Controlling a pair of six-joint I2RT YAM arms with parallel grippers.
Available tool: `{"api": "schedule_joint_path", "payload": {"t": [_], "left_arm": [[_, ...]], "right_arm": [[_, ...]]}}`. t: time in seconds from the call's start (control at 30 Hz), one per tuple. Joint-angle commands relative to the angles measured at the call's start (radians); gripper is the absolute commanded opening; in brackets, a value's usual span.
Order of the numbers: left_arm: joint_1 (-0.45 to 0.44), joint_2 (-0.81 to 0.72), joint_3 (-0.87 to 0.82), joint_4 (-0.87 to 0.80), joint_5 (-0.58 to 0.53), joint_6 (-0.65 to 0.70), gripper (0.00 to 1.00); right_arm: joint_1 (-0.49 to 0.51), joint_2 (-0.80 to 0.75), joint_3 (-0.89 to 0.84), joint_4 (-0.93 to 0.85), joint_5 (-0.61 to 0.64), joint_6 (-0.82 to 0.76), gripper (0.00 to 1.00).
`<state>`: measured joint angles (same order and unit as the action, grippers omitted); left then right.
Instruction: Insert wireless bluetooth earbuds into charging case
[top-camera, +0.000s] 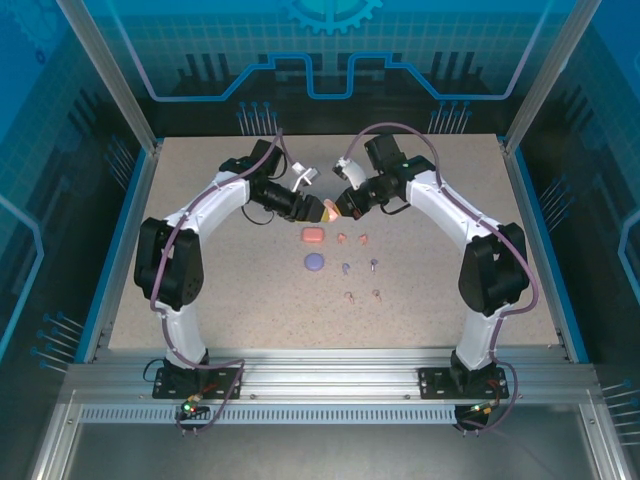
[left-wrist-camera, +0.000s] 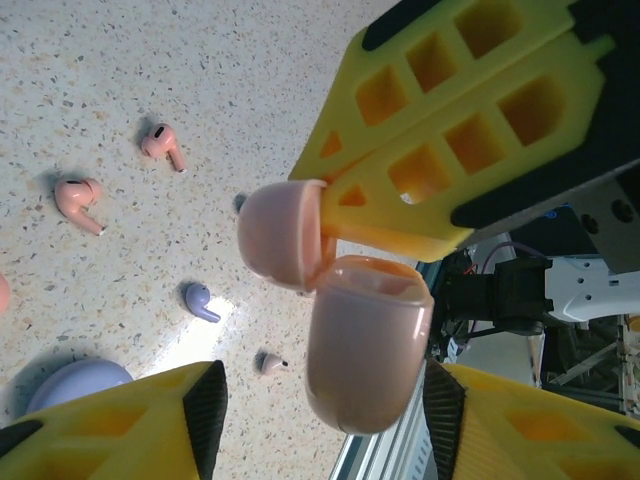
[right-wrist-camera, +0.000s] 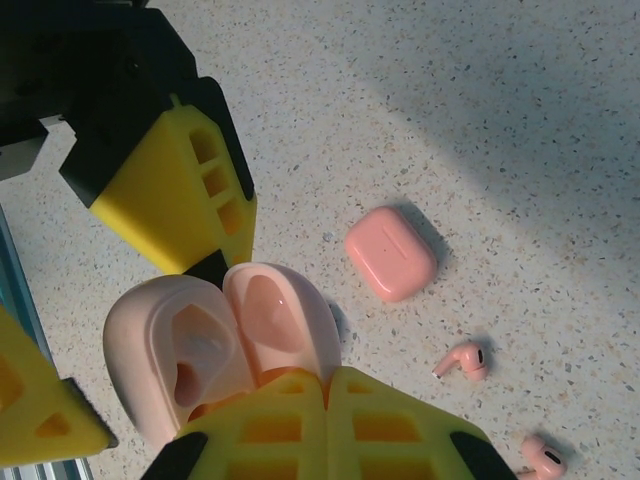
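The pink case (left-wrist-camera: 365, 350) hangs open above the far middle of the table (top-camera: 200, 300), between the two claws. The right claw (right-wrist-camera: 322, 378) is clamped together on the rim of the lid (left-wrist-camera: 283, 235). The left claw (left-wrist-camera: 325, 370) straddles the body with its jaws apart: one pad sits at the body's side, while the other has a clear gap.

No bud is in the case. The pink buds (top-camera: 349, 296) lie nearest of the three pairs, with the purple and coral pairs beyond them. All are right of the shut coral case (right-wrist-camera: 391, 252) and purple case (top-camera: 314, 262).

The likely risks:
- **Uneven grip:** if the left pads meet the body one after the other, the first would shove it sideways against the lid pinch. That could twist the hinge or snap the case shut.
- **Slipping:** the body is smooth and rounded, so a squeeze off its middle could squirt it out.
- **Thin pinch:** the right claw holds only a narrow rim. If it lets go before the left claw has a firm hold, the case would drop and could scatter the buds below.
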<state>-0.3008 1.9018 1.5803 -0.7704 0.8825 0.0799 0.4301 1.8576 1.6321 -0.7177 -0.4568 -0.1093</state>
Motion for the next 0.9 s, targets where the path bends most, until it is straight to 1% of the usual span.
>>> {"api": "schedule_joint_path", "payload": {"t": [0.0,0.17,0.33,0.43,0.53,0.73,0.87], "left_arm": [[-0.009,0.015,0.034,0.011,0.044,0.001,0.56],[-0.009,0.029,0.048,0.012,0.064,-0.001,0.54],[-0.011,0.037,0.061,0.01,0.077,0.001,0.44],[-0.01,0.039,0.064,0.005,0.082,0.008,0.43],[-0.009,0.039,0.063,-0.006,0.093,0.019,0.38],[-0.009,0.038,0.061,-0.032,0.107,0.044,0.37],[-0.007,0.039,0.06,-0.028,0.118,0.042,0.34]], "right_arm": [[0.021,0.018,0.039,-0.019,-0.033,-0.003,0.0],[0.027,0.03,0.044,-0.023,-0.039,-0.007,0.0],[0.028,0.034,0.049,-0.027,-0.032,-0.01,0.0],[0.028,0.037,0.051,-0.026,-0.026,-0.01,0.0],[0.027,0.038,0.052,-0.026,-0.023,-0.01,0.0],[0.021,0.039,0.052,-0.025,-0.023,-0.01,0.0],[0.021,0.036,0.052,-0.023,-0.028,-0.008,0.0]]}}
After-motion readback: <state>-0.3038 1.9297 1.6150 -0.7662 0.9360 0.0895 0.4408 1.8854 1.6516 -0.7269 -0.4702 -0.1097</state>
